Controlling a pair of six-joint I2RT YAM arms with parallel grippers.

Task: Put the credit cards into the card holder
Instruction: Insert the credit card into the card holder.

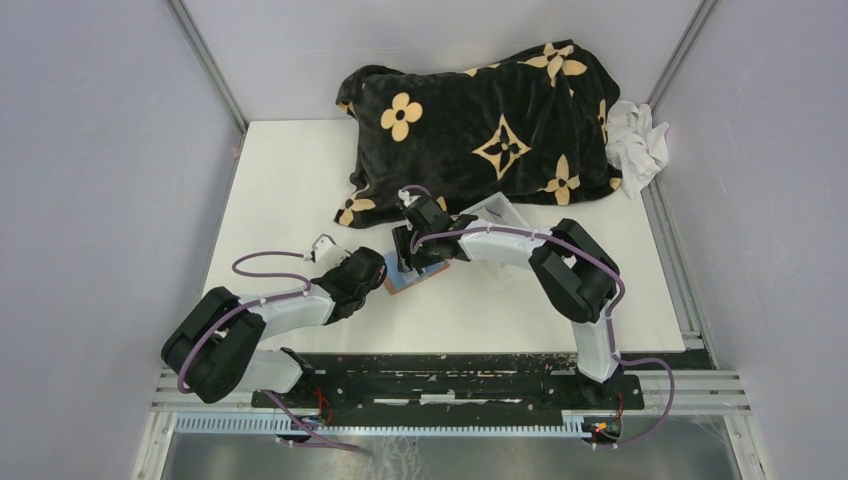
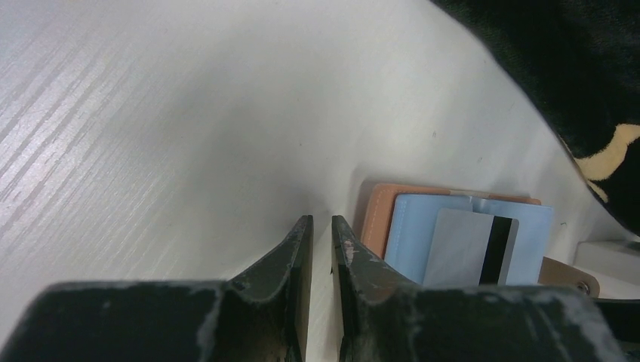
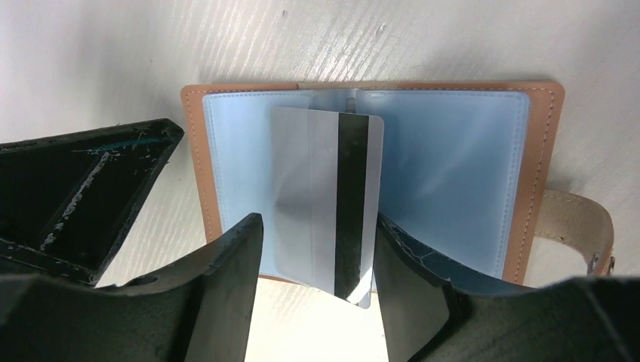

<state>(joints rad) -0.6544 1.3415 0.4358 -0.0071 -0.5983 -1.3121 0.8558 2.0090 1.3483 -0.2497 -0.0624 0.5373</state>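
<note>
The card holder point(image 3: 204, 166) lies open on the white table, a tan leather rim around pale blue sleeves. On its left half rests a grey-silver credit card point(image 3: 317, 166) with a black stripe, its near end sticking out past the holder's edge. My right gripper point(image 3: 317, 222) is open, one jaw on each side of that near end. My left gripper point(image 2: 322, 220) sits at the holder's point(image 2: 375, 211) left edge, jaws a narrow slit apart with nothing between them. The card point(image 2: 464, 245) shows just right of it. From above, only the right gripper is over the holder point(image 1: 405, 281).
A black blanket with tan flowers point(image 1: 480, 120) covers the back of the table, with a white cloth point(image 1: 640, 140) at its right end. A clear tray point(image 1: 495, 212) lies by the blanket's front edge. The holder's strap with a snap point(image 3: 577, 219) sticks out to the right.
</note>
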